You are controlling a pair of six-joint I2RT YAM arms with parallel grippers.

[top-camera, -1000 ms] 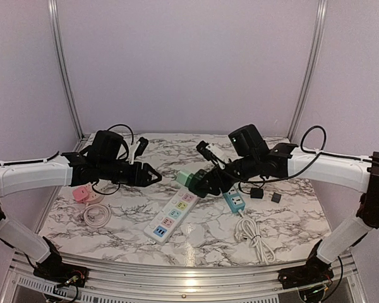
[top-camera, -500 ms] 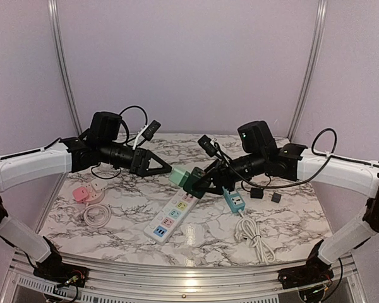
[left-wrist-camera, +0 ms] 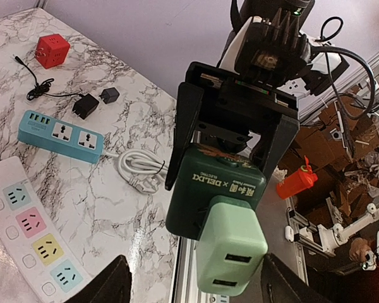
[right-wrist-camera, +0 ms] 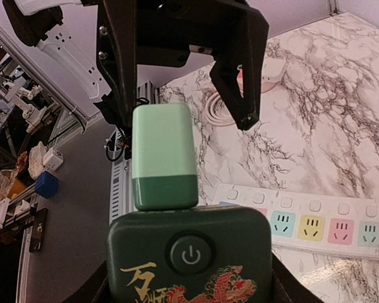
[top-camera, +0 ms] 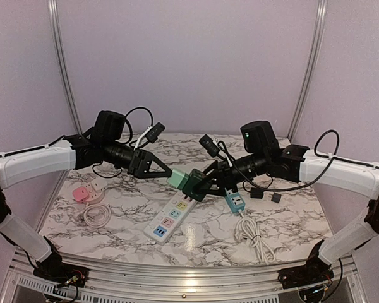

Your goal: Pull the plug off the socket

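Two grippers meet above the middle of the marble table point(top-camera: 114, 221). The right gripper point(left-wrist-camera: 230, 158) is clamped on the dark green socket cube point(left-wrist-camera: 211, 189), one finger on each flank, and holds it in the air, clear of the tabletop. The light green plug point(left-wrist-camera: 232, 252) is fully seated in the face of the cube and points toward the left arm.

The left gripper point(right-wrist-camera: 184, 125) has its jaws spread wide. In both wrist views its fingers stand on either side of the plug, with a visible gap on one side only and the other finger right up against it.

Judged step: close on the plug, then draw the two arms apart.

Hazards from this position:
- Grip too deep. If the left fingers close near the seam, they may pinch the cube as well as the plug, and the pull then separates nothing.
- Grip too shallow. A hold on the outer end alone may slide off the smooth casing.
- Off-axis pull. A pull not in line with the pins is likely to bind them and twist the cube in the right fingers.
- Weak counter-hold. If the cube slips, both parts may drop together onto the white power strip point(top-camera: 170, 218) below.
- Finger clash. The two sets of fingers work near each other.
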